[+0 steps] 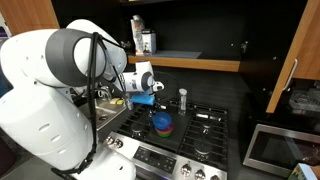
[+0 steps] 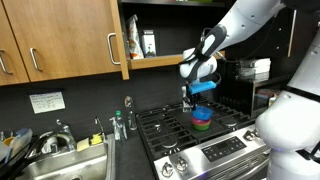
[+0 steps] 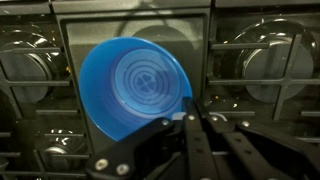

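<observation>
A blue bowl [image 3: 135,85] fills the middle of the wrist view, round face towards the camera, above the black stove grates [image 3: 250,70]. My gripper [image 3: 190,120] is shut on its lower right rim, the two fingers pressed together. In both exterior views the gripper [image 1: 148,97] [image 2: 203,84] hangs over the stove with the blue bowl [image 1: 143,101] [image 2: 206,89] at its tip. Directly below it, a stack of coloured bowls [image 1: 162,122] [image 2: 202,119] sits on the flat plate between the burners, apart from the held bowl. The held bowl hides the stack in the wrist view.
A shaker [image 1: 182,99] stands at the back of the stove. A sink [image 2: 70,165] with bottles [image 2: 118,125] lies beside the stove, under wooden cabinets [image 2: 60,40]. A shelf [image 2: 150,58] carries containers. A microwave [image 1: 275,148] sits on the stove's other side.
</observation>
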